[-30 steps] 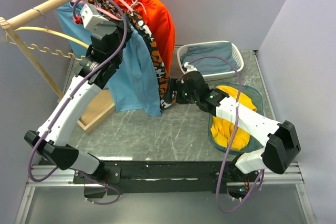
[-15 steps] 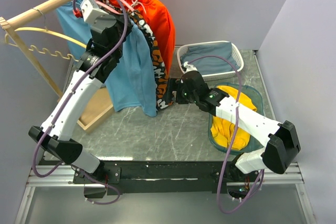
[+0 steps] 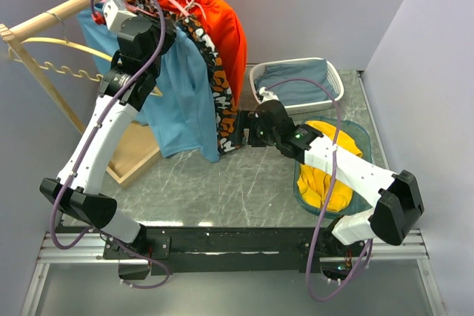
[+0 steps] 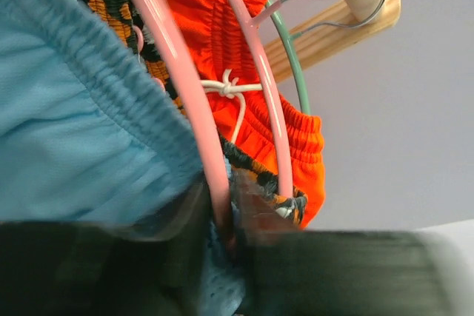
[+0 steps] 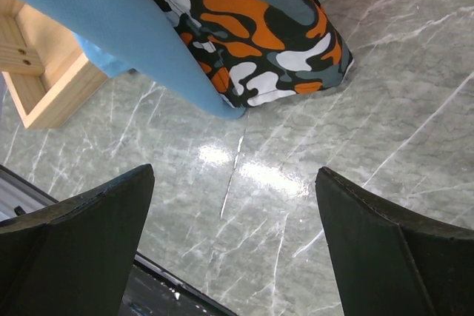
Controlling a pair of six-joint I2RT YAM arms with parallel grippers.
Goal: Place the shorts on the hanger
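The left claw [image 4: 222,221] is up at the wooden rail [image 3: 81,1] over the 10 o'clock corner of the grey marbled tabletop [image 3: 222,183]. Its dark fingers are starting to open around the thin pink curved plastic hanger [image 4: 181,83], whose bar runs down between them in the left wrist view. The light sky-blue fabric shorts [image 3: 181,98] hang down from under that claw. Their gathered waistband is bunched against the bar's 9 o'clock side, and the legs drop towards the tabletop.

Just beside them at 3 o'clock hang the orange-black-white camouflage shorts [image 3: 220,101]. Beyond those are bright orange shorts [image 3: 226,27] with a knotted white drawstring [image 4: 231,90]. A second pink hanger [image 4: 255,64] and a thin green hanger [image 4: 294,72] lie against the orange cloth. A yellow curved hanger [image 3: 67,44] hangs alone further along the rail towards 9 o'clock.

The right claw [image 5: 235,183] hovers low over the middle of the tabletop, its two fingers spread wide and holding nothing. The hems of the sky-blue and camouflage shorts hang at its 9 o'clock, clear of the fingers. A wooden base frame [image 5: 41,86] sits at its 9 o'clock.

At the tabletop's 1 o'clock stands a white slatted basket [image 3: 292,63] holding a grey-blue cloth [image 3: 300,83]. At 3 o'clock a clear plastic bin [image 3: 363,132] holds yellow cloth [image 3: 317,186].
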